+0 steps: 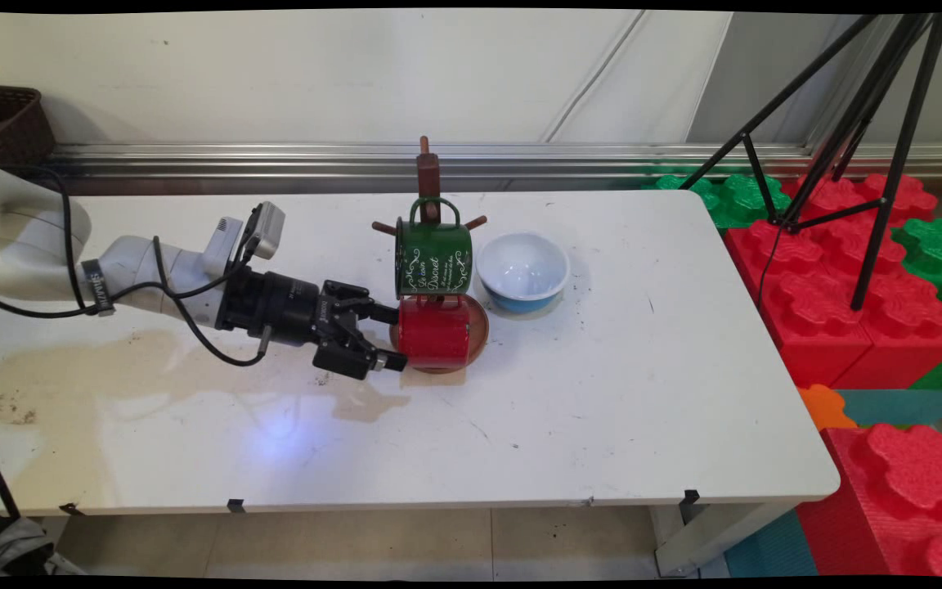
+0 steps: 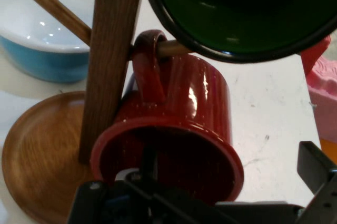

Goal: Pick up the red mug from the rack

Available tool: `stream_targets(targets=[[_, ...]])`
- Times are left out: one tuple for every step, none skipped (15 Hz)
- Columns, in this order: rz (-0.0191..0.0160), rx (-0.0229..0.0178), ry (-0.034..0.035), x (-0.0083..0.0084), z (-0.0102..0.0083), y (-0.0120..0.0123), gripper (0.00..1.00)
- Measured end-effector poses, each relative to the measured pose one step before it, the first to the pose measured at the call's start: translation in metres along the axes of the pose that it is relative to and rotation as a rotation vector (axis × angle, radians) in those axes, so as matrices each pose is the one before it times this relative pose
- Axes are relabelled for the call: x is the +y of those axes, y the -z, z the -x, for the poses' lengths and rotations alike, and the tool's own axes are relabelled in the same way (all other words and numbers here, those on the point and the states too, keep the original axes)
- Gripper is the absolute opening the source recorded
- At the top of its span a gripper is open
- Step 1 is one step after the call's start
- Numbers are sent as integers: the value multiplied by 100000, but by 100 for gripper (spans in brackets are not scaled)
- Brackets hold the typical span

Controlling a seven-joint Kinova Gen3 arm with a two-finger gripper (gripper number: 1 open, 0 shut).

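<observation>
Now: gripper (image 1: pixel 393 337) fingers spread, one inside the red mug (image 1: pixel 435 334) mouth, one outside its wall | mug hangs by its handle on wooden rack (image 1: pixel 428 176) peg | green mug (image 1: pixel 433 258) above fingers | blue bowl (image 1: pixel 522 271) beyond

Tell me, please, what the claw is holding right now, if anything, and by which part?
The claw sits at the rim of the red mug, which hangs by its handle on a peg of the wooden mug tree. It is open and does not grip the rim.
</observation>
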Motion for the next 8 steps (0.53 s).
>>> stream_targets(targets=[[-203, 444, 337, -25, 19, -54, 100], [-304, 602, 499, -33, 33, -87, 100], [-304, 671, 510, -36, 31, -106, 100], [-288, 631, 543, -18, 38, -103, 100], [-206, 561, 525, 1, 33, -76, 100], [-192, 693, 620, 7, 19, -98, 100], [-244, 677, 650, 4, 17, -81, 100], [-248, 524, 552, 9, 30, -50, 100]])
